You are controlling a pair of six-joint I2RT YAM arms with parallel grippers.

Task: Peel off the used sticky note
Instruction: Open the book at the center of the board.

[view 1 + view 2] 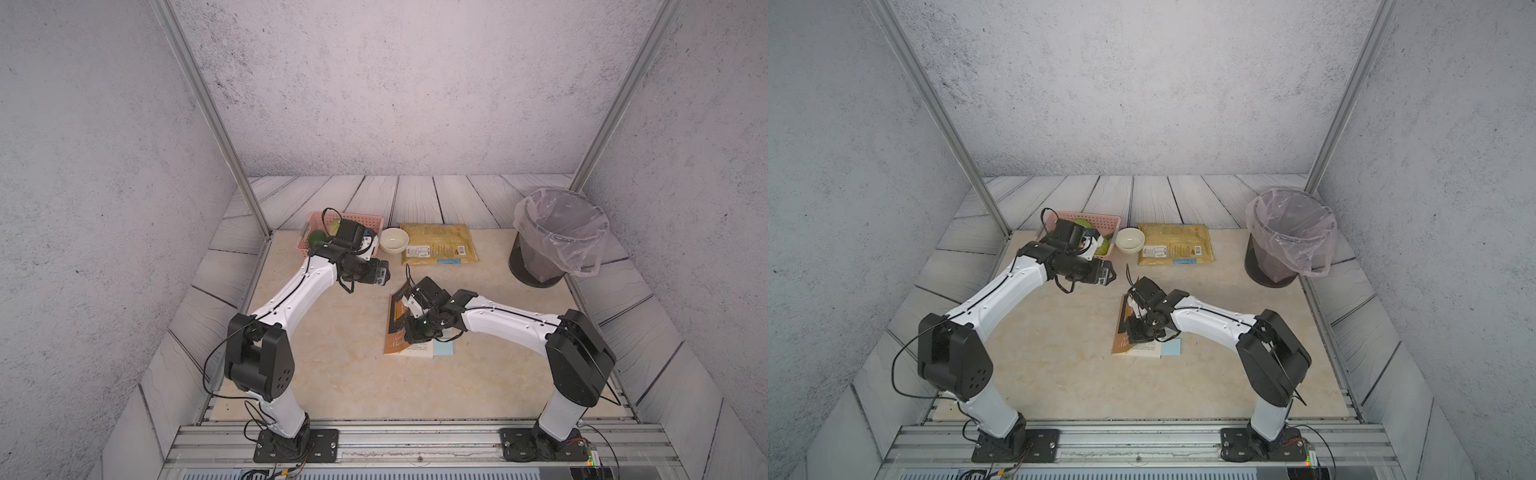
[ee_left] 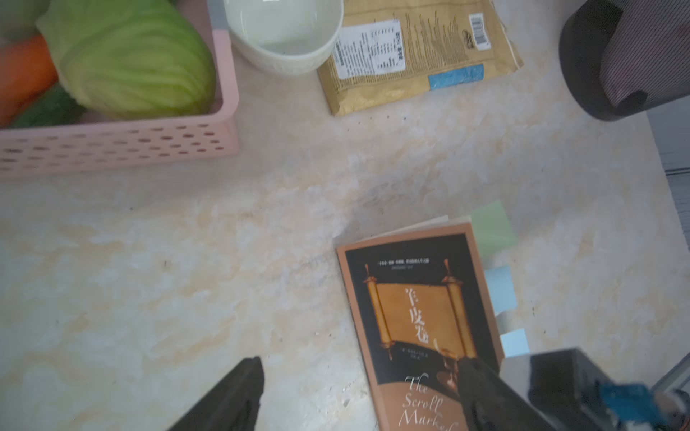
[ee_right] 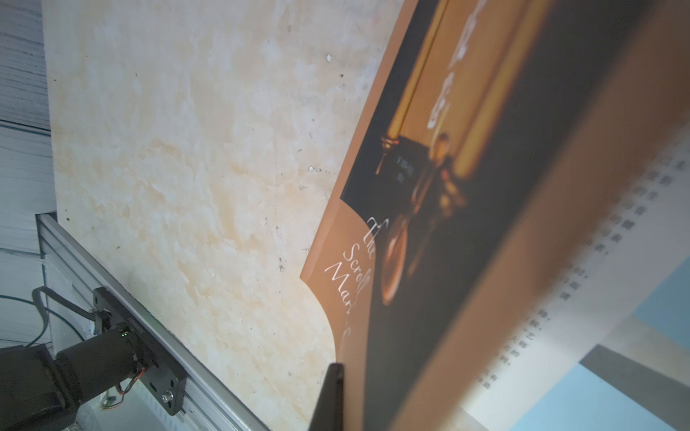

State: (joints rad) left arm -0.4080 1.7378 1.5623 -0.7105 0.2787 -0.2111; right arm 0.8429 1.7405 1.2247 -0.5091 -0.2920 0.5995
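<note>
at the middle of the table we have the book lying with its spine toward our left arm. the sticky notes poke out of its open edge on the other side: a green one toward the far end, a blue one next to it and a paler blue one nearer us. which of them is the used note we cannot tell. our right gripper is clenched on the cover near the end closest to us. the right wrist view shows that cover raised off the printed pages, with pale blue paper showing beneath. we judge this grip is meant to open the book so that a note stuck to an inner page comes within reach. our left gripper hangs released, jaws wide and holding nothing, above the table near the book's far end. we read it as the free hand, ready either to steady the book or to pinch a note's loose edge. thin paper will want a pull away from its glued strip, or it may tear or drag the page. the lined bin stands well apart on the right, a likely home for the note once it is off.
</note>
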